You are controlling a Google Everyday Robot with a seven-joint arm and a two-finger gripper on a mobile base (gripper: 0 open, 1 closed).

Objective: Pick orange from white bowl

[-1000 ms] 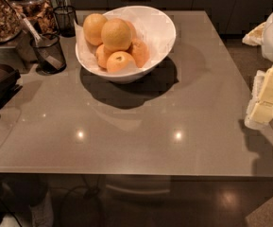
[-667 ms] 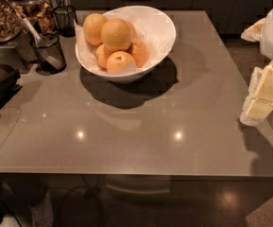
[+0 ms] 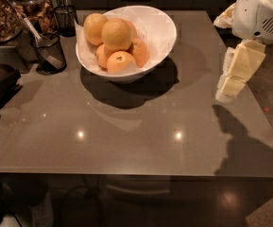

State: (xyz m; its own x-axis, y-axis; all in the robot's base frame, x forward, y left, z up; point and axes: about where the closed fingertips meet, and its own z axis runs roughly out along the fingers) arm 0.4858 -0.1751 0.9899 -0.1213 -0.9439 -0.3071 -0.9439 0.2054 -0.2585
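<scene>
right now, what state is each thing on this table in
orange: topmost of the pile in the bowl, not held
white bowl: upright on the table, holding several fruits
pincer: over the table's right edge, apart from the bowl
mesh cup: upright, left of the bowl, a utensil leaning in it

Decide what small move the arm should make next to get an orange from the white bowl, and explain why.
Probably swing the gripper across to above the white bowl. It hangs by the right edge of the table, well apart from the bowl, and the large orange sits topmost on the pile, open from above.
</scene>
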